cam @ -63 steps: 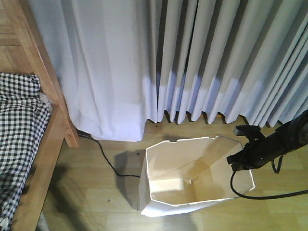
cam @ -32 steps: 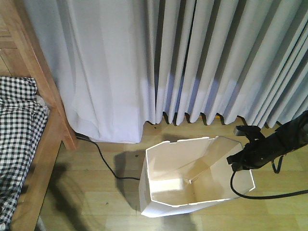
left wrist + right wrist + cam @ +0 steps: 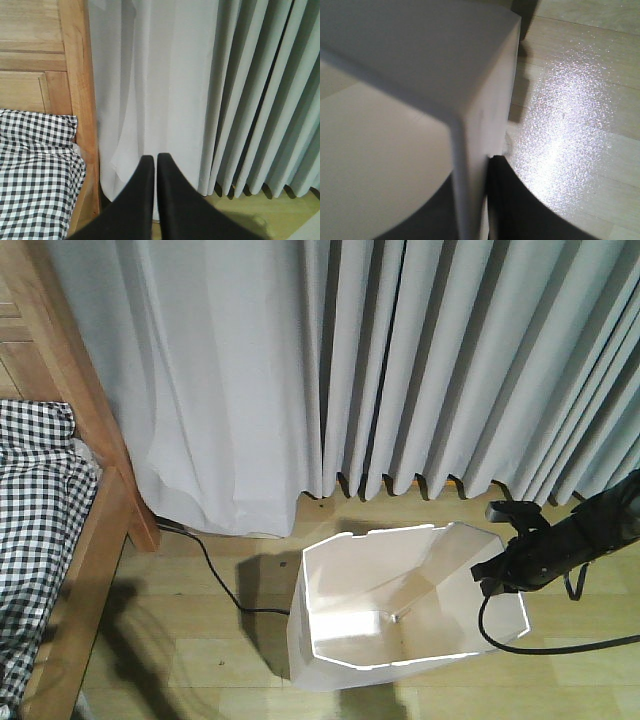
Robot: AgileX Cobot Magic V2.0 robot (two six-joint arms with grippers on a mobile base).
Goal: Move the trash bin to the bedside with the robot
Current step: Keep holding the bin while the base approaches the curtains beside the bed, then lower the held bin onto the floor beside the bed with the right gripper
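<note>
Bin [image 3: 370,575] is stood on the wood floor [image 3: 200,640] at centre-right of the front view, just on the near side of the curtain [image 3: 400,360] hem. It is white outside and cream inside, w/ an angular cut-corner rim. Its bottom is seen through the open top.

The bed [image 3: 100,540] is placed at the left edge. Its light-brown post [image 3: 75,370] is set against the curtain, and its rail is run toward the near side w/ b&w checked bedding [image 3: 40,510] laid on it. Bin and bed are kept apart, w/ a strip of floor btwn them. A floor cable [image 3: 215,575] is run from under the hem beside the post across to the bin's left side.

R gripper [image 3: 495,578] is clamped on the bin's right rim. In the right wrist view the thin wall is caught btwn the fingers: one black finger [image 3: 505,205] is pressed flat on the outer face, and a dark shape is seen on the inner side. R arm [image 3: 590,530] is extended in from the right edge. An arm cable [image 3: 540,648] is looped below it, past the bin's near-right corner.

L gripper [image 3: 152,159] is seen in the left wrist view only. Its fingers are brought together w/ a hairline slit btwn the tips, and nothing is held. It is pointed at the curtain, w/ post and bedding to its left.
</note>
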